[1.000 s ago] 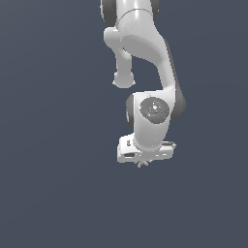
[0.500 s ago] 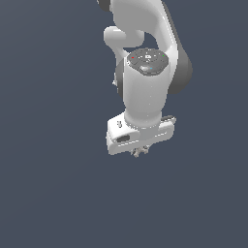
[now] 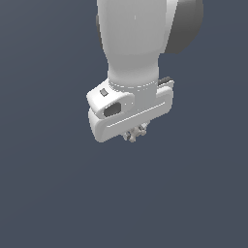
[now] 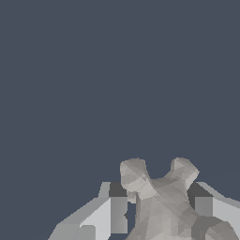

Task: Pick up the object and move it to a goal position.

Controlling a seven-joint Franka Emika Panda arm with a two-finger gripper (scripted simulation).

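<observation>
The object [image 3: 136, 132] is a tiny grey-beige jack-like piece with knobby arms. It pokes out just below the white hand of the arm in the exterior view. My gripper [image 3: 135, 133] is shut on it; the fingertips show below the hand there. In the wrist view the object [image 4: 161, 197] fills the space between the two fingers [image 4: 116, 211], which press on it from both sides. My gripper [image 4: 159, 208] holds it above a plain dark surface.
The white arm [image 3: 135, 43] fills the upper middle of the exterior view, close to the camera. All around is uniform dark grey-blue background [image 3: 43, 193] with no other objects in view.
The arm and hand have come much closer to the exterior camera and higher in the frame, carrying the object along. The gripper stays shut on it.
</observation>
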